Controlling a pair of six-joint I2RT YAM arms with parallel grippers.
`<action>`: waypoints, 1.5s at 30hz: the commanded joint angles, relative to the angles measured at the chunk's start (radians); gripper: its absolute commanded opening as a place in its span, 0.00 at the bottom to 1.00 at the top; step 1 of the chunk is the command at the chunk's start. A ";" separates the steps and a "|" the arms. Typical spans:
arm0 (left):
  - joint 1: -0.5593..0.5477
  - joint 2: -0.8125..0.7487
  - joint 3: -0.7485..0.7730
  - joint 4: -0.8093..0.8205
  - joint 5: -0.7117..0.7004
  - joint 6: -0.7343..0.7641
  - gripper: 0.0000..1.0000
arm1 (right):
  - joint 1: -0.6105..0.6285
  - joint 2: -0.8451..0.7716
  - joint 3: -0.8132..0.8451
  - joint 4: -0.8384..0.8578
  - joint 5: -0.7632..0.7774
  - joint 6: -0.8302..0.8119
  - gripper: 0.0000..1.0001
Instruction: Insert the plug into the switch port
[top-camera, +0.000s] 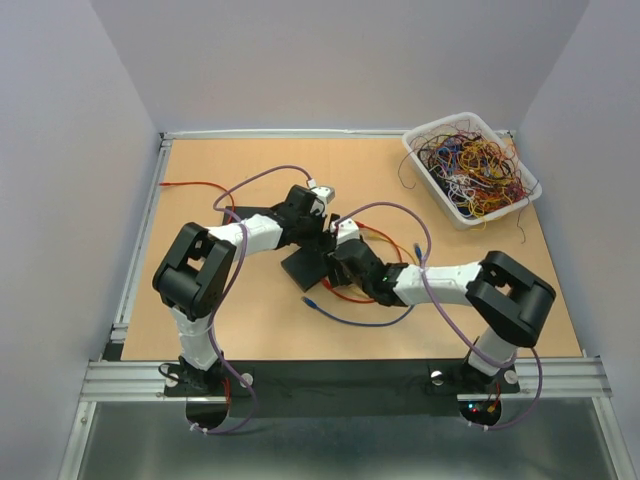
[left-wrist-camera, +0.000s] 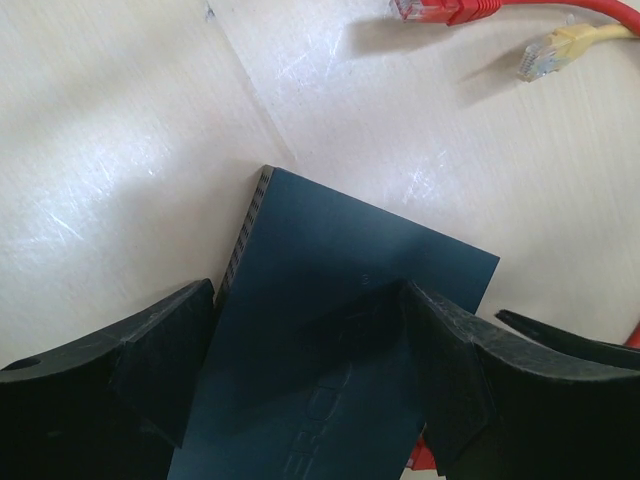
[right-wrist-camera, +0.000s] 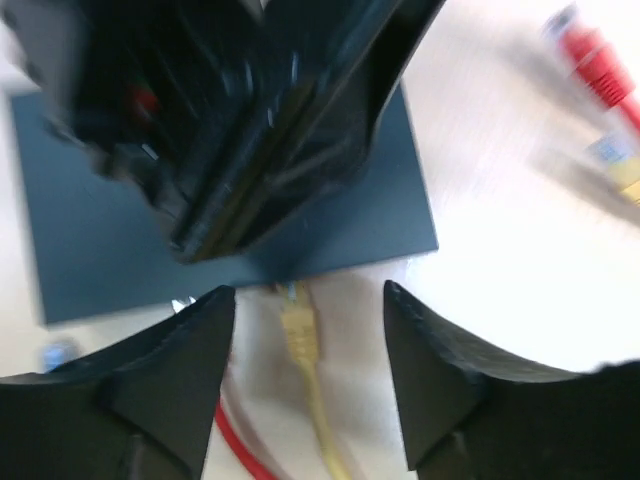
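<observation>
The switch (top-camera: 305, 268) is a flat dark blue box in the middle of the table. In the left wrist view the switch (left-wrist-camera: 350, 270) fills the gap between my left gripper's (left-wrist-camera: 308, 290) jaws, and the right-hand jaw is over its top. My left gripper (top-camera: 322, 228) is at its far end. A yellow plug (right-wrist-camera: 300, 335) on a yellow cable has its tip at the switch's near edge (right-wrist-camera: 360, 220). My right gripper (right-wrist-camera: 308, 292) is open around the plug without touching it. It also shows in the top view (top-camera: 340, 255).
A white bin (top-camera: 470, 165) full of tangled cables stands at the back right. A loose red plug (left-wrist-camera: 440, 10) and another yellow plug (left-wrist-camera: 550, 50) lie beyond the switch. A red cable (right-wrist-camera: 240, 440) runs under my right gripper. A blue cable (top-camera: 350, 318) lies in front.
</observation>
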 joint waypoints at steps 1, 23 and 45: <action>-0.019 0.031 -0.035 -0.239 -0.018 -0.007 0.85 | -0.003 -0.157 -0.022 0.102 0.060 0.016 0.70; 0.060 -0.128 -0.057 -0.195 -0.173 -0.049 0.85 | -0.002 -0.558 0.759 -0.450 0.491 0.473 1.00; 0.061 -0.696 -0.329 -0.282 -0.302 -0.409 0.85 | -0.002 -0.613 0.895 -0.386 0.761 0.335 1.00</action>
